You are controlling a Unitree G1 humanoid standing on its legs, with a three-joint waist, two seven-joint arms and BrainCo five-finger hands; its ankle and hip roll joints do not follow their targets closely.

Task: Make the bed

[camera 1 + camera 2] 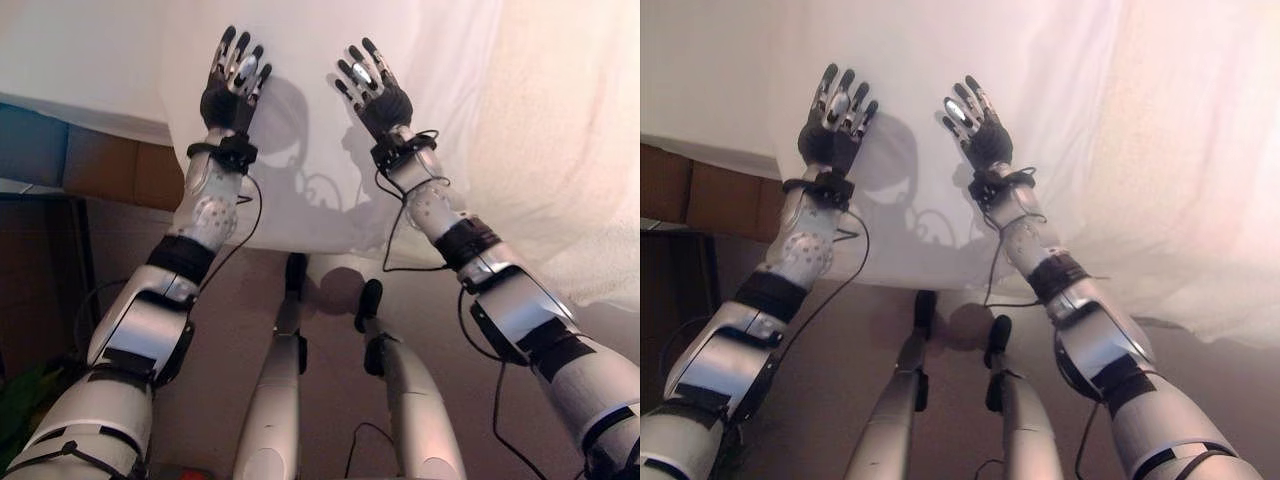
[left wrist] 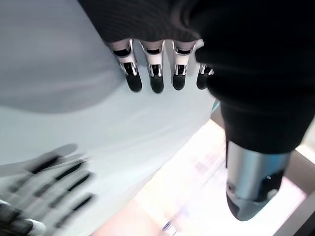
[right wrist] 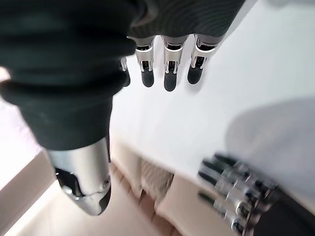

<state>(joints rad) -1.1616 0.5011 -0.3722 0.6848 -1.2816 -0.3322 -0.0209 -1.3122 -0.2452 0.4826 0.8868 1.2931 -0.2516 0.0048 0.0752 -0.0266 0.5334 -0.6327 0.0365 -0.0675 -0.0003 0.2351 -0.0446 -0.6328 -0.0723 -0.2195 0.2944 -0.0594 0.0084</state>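
Observation:
A white sheet (image 1: 330, 130) covers the bed in front of me and hangs over its near edge toward the floor. My left hand (image 1: 234, 84) is stretched out above the sheet with straight, spread fingers (image 2: 156, 78) and holds nothing. Beside it, a short way to the right, my right hand (image 1: 372, 86) is also open over the sheet, its fingers (image 3: 168, 73) straight. A textured white blanket (image 1: 570, 150) lies over the right part of the bed. Both hands cast shadows on the sheet below them.
The wooden bed frame (image 1: 110, 165) shows at the left under the sheet's edge. A dark piece of furniture (image 1: 40, 270) stands at the far left. Brown floor (image 1: 330, 330) lies below the hanging sheet.

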